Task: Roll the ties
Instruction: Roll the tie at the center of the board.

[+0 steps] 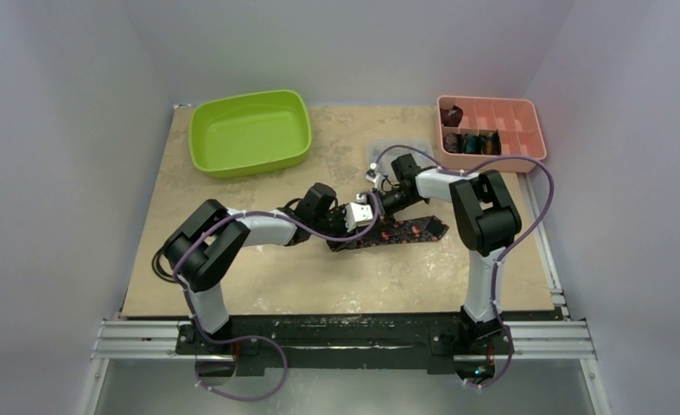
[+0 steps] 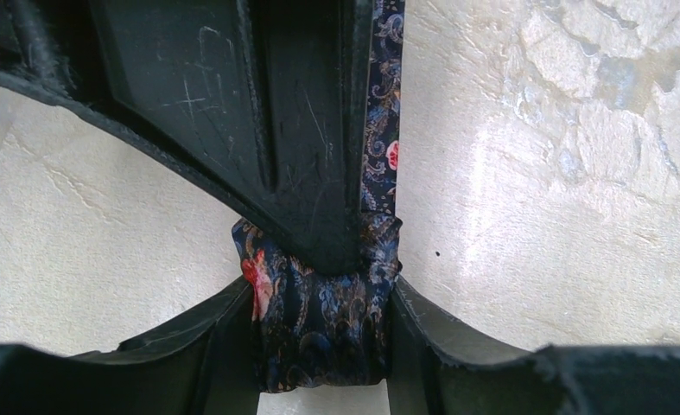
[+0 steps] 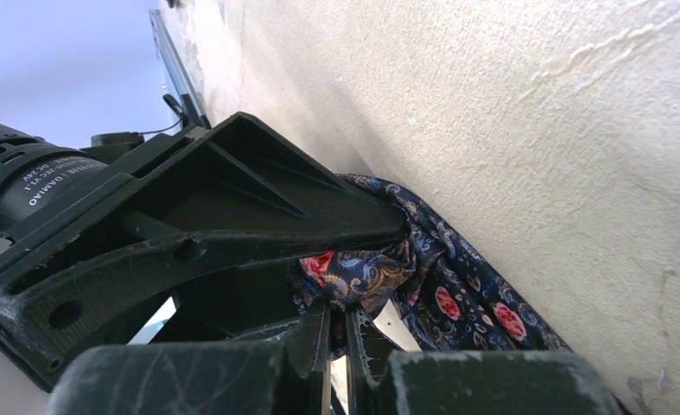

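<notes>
While the dark paisley tie [image 1: 414,231] w/ red-pink flowers is laid flat across the centre of the beige table [image 1: 258,277], its left end is bunched into a small roll where both arms meet at mid-frame.

In the left wrist view the roll is seen at bottom centre, between the fingers of the left gripper [image 2: 319,341]. Fabric is pressed against both black fingers [image 2: 202,350]. A black wedge is seen coming down from the top of that frame, its tip pushed into the top of the roll.

In the right wrist view the right gripper [image 3: 343,328] is shown clenched tight at bottom centre, w/ a fold of the tie nipped at its tips. The rest of the tie is trailed toward the lower right, flat on the table.

In the overhead view a lime-green tub [image 1: 250,138] is placed upper left. A pink divided tray [image 1: 526,121] is placed upper right, w/ several small rolled ties [image 1: 472,143] held in its left compartments.
</notes>
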You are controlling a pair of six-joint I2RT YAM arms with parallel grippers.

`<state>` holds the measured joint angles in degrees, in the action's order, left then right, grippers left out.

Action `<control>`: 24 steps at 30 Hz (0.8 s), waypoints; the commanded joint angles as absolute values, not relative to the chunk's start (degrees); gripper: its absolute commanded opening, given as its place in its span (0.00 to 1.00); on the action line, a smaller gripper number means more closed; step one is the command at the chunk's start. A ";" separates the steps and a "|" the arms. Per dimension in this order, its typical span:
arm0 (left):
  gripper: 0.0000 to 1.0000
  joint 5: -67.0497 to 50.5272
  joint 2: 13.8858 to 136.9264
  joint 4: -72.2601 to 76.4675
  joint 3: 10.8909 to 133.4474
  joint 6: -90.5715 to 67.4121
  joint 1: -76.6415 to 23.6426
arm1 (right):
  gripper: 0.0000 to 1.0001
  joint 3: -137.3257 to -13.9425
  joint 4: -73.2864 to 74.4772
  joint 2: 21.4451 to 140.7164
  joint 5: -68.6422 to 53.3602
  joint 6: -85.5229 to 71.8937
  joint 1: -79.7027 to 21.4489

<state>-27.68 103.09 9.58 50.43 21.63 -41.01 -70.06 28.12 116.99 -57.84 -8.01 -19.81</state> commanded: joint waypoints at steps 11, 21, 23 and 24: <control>0.51 -34.18 106.89 25.94 47.60 16.81 -40.96 | 0.00 -69.47 32.51 119.25 -43.68 -2.90 -16.69; 0.57 -35.51 109.83 31.06 46.86 18.99 -40.96 | 0.00 -70.91 33.43 121.11 -38.32 -3.04 -16.44; 0.58 -35.68 109.95 32.03 46.09 19.97 -40.96 | 0.00 -71.06 33.53 121.49 -37.73 -3.09 -16.44; 0.59 -35.83 109.99 32.25 45.84 20.56 -40.96 | 0.00 -71.23 33.69 121.64 -37.49 -3.02 -16.41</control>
